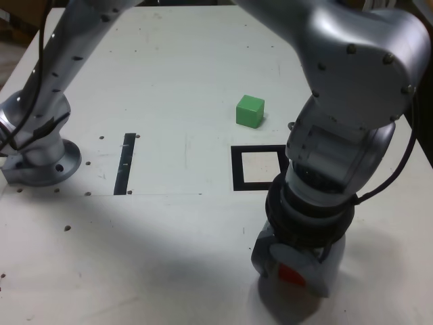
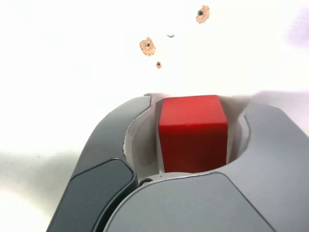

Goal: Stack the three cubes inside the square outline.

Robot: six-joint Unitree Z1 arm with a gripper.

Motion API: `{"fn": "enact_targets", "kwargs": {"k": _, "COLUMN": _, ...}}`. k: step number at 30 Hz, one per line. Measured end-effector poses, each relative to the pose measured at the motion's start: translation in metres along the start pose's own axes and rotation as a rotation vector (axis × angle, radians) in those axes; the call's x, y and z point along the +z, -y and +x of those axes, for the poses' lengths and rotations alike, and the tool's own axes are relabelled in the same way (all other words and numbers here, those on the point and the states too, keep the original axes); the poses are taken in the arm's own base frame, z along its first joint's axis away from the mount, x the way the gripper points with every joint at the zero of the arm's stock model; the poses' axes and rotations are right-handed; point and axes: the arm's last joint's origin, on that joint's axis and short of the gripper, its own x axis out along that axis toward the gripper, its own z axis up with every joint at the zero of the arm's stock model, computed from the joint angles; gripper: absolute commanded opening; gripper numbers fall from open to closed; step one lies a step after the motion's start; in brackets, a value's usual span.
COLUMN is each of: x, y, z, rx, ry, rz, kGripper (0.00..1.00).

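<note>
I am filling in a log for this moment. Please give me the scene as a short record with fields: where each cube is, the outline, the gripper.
red cube: between the gripper jaws, low at the table, in front of the outline
jaw contact: cannot tell; pale gaps show beside the cube
green cube: alone on the table, behind the outline, apart from it
yellow cube: not in view
outline: nothing inside it; its right edge in the exterior view hidden by the arm
tape strip: to the exterior view's left of the outline
stack: not started
</note>
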Motion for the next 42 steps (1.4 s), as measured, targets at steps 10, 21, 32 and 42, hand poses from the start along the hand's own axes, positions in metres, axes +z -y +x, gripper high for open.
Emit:
{"fn": "enact_targets", "kwargs": {"k": 10, "x": -0.003, "y": -0.004, "z": 0.000, "rx": 0.025, "ry": -0.009, "rz": -0.005, "kGripper": 0.19}}
{"fn": "enact_targets", "kwargs": {"k": 21, "x": -0.062, "y": -0.058, "z": -0.055, "rx": 0.052, "ry": -0.018, "rz": -0.103, "kGripper": 0.19}}
{"fn": "enact_targets", "kwargs": {"k": 32, "x": -0.096, "y": -0.140, "z": -0.023, "rx": 0.008, "ry": -0.060, "rz": -0.355, "kGripper": 0.19}}
{"fn": "enact_targets", "kwargs": {"k": 42, "x": -0.108, "y": -0.169, "z": 0.009, "rx": -0.044, "ry": -0.053, "rz": -0.457, "kGripper": 0.19}}
